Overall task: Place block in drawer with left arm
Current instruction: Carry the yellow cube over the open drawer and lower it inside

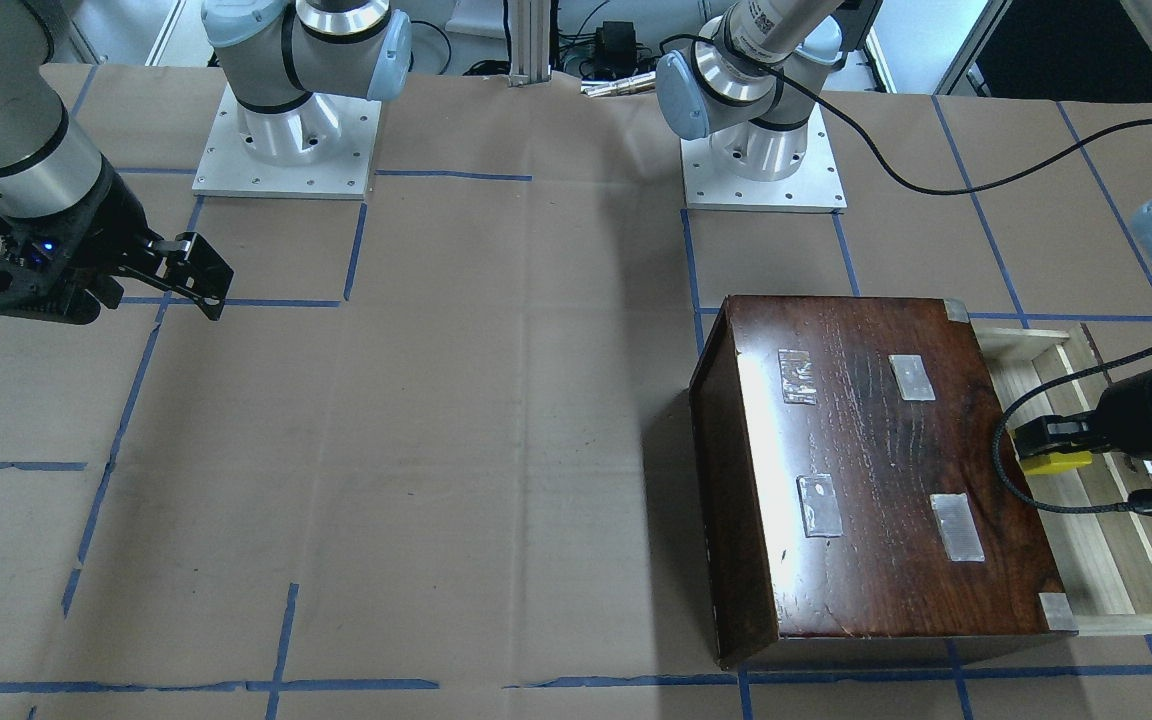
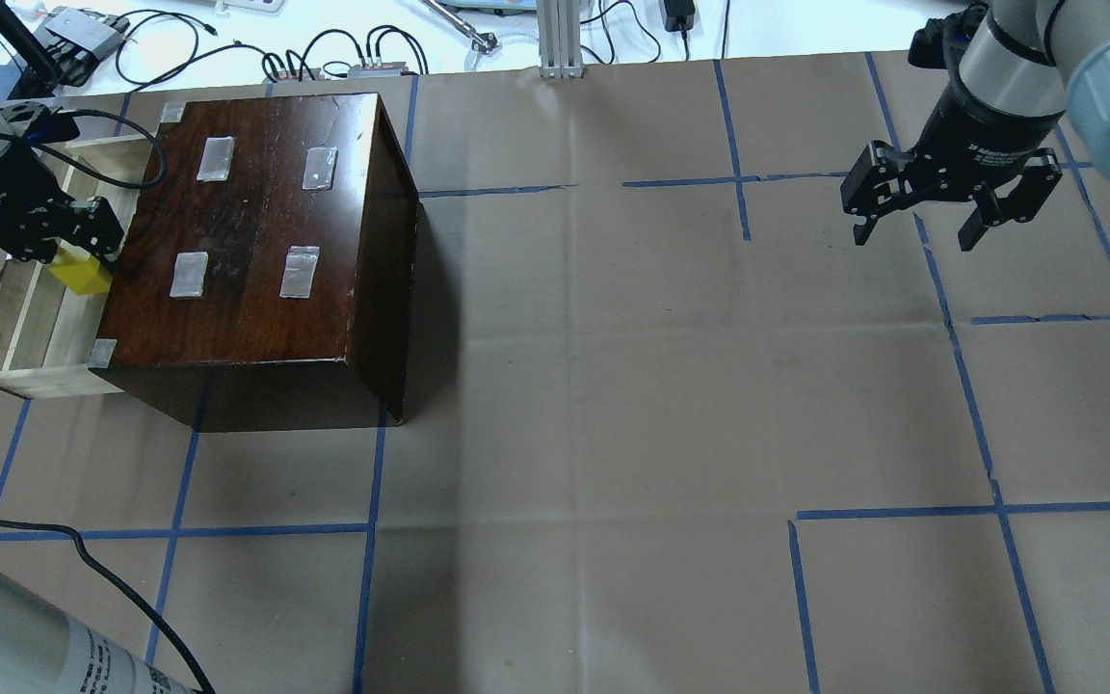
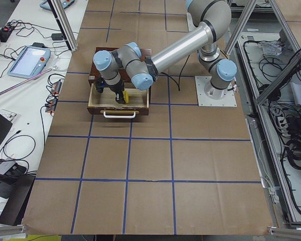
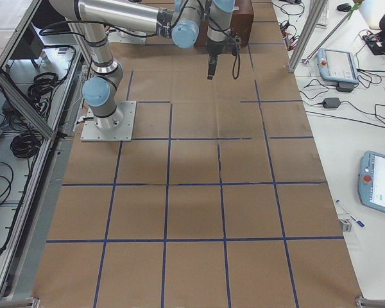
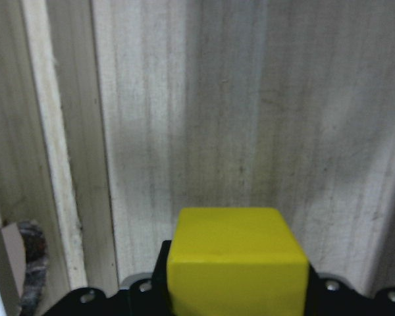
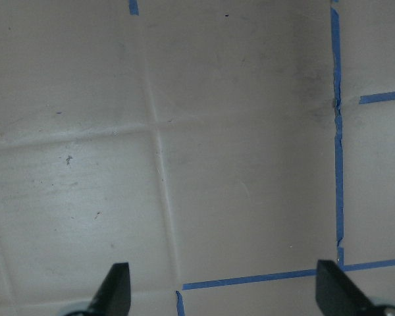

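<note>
The yellow block (image 2: 81, 276) is held between the fingers of my left gripper (image 2: 66, 256), which is opening. The gripper holds it over the open pale-wood drawer (image 2: 23, 333), pulled out of the dark-brown wooden box (image 2: 256, 231). The left wrist view shows the block (image 5: 237, 263) close up over the drawer's bare boards (image 5: 250, 99). In the front-facing view the block (image 1: 1056, 462) sits over the drawer (image 1: 1106, 570) beside the box (image 1: 876, 480). My right gripper (image 2: 913, 236) is open and empty, far off over the paper.
Brown paper with a blue tape grid (image 2: 613, 386) covers the table. The two arm bases (image 1: 286, 140) (image 1: 764, 150) stand at the robot's edge. Cables and small devices (image 2: 324, 58) lie beyond the far edge. The right wrist view shows only paper between open fingers (image 6: 115, 289).
</note>
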Controlling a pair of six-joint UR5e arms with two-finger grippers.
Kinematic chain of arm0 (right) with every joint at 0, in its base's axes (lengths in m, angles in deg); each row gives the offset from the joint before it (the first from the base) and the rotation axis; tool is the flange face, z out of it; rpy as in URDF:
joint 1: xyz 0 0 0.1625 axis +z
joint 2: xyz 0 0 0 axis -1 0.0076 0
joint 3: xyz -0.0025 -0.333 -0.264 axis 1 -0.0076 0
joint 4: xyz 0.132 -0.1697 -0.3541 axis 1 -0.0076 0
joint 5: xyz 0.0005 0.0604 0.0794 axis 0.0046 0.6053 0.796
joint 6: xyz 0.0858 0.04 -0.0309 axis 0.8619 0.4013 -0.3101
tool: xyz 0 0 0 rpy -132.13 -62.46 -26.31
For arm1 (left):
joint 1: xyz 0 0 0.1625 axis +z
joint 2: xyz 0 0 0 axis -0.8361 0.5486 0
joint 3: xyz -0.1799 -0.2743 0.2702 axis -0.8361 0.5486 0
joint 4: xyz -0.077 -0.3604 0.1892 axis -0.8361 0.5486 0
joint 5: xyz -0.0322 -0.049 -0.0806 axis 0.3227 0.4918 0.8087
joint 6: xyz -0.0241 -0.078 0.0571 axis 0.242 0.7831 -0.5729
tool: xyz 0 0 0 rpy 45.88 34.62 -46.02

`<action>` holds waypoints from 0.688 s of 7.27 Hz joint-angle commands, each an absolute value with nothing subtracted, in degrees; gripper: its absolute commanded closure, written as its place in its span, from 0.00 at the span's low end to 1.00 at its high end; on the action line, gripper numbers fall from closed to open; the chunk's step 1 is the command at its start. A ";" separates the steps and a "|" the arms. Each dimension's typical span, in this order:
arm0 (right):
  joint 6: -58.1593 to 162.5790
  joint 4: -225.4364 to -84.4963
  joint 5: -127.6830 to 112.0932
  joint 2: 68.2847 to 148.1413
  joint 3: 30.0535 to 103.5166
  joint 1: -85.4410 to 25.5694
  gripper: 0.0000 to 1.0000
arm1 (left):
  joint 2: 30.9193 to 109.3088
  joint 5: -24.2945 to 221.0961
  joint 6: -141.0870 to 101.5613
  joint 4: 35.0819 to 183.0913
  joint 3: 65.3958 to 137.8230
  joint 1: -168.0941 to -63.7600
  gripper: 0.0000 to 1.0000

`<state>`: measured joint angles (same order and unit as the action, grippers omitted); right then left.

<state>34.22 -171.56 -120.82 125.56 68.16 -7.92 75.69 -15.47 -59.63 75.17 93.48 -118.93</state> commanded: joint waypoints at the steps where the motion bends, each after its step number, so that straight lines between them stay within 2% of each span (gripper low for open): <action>1: 34.21 -171.56 -120.82 125.59 68.10 -7.92 0.00 | 76.27 -15.15 -59.54 75.16 92.82 -118.87 0.18; 3: 34.21 -171.56 -120.82 125.59 68.18 -7.92 0.00 | 75.49 -15.24 -59.63 75.07 91.77 -118.96 0.08; 5: 34.30 -171.56 -120.82 125.59 68.18 -7.92 0.00 | 71.98 -15.86 -59.63 75.34 90.54 -118.96 0.06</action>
<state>34.23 -171.56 -120.82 125.58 68.18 -7.92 74.13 -15.56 -59.73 75.21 91.35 -118.96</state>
